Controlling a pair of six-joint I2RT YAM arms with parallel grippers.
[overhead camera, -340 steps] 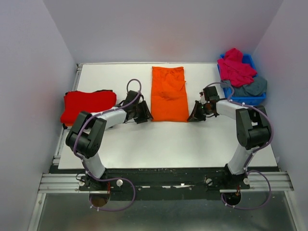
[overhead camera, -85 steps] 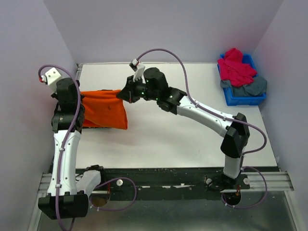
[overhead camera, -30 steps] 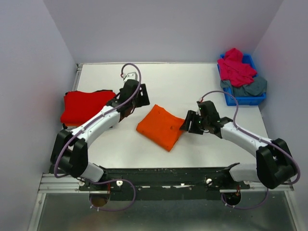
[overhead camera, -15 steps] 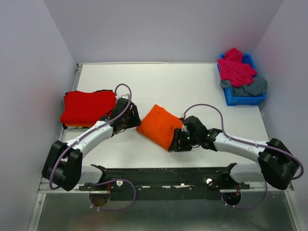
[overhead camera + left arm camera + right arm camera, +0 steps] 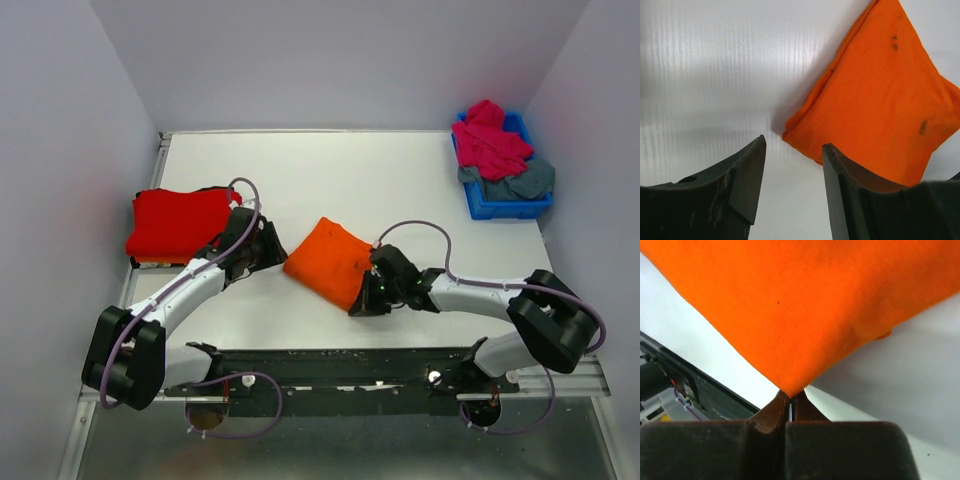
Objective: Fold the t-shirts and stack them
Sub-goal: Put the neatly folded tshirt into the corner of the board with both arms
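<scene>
Hard to read:
- Top view: the right gripper (image 5: 360,302) has dark fingertips over shadow, so contact is unreadable there.
- Right wrist view: the orange t-shirt (image 5: 805,305) is cropped at the top and both sides. Only its near corner shows whole.
- Left wrist view: the left gripper (image 5: 794,145) has one finger (image 5: 855,200) covering the shirt's lower right part. The frame clips the shirt's top tip.
- The grey-blue t-shirt (image 5: 530,180) is mostly buried under the magenta t-shirt (image 5: 490,140). Both are heaped in the blue bin (image 5: 500,208) at the far right corner of the table (image 5: 400,170).
- The left arm's cable crosses the right edge of the red t-shirt (image 5: 180,222).

Look:
- The orange t-shirt is folded to a compact rectangle, turned diamond-wise, and lies flat mid-table toward the near side.
- Its layered fold edge runs along the left side, and there are a few small dark specks on top.
- The red t-shirt is folded flat at the left table edge, apart from the orange one.

Relative to the grippers:
- The right gripper is clenched on the orange shirt's near corner. The cloth tip runs into the seam between the closed jaws.
- The left gripper has its jaws apart and holds nothing.
- It sits between the red and orange shirts. The orange shirt's left corner is just ahead of its fingertips, roughly in line with the gap. Whether they touch, can't tell.
</scene>
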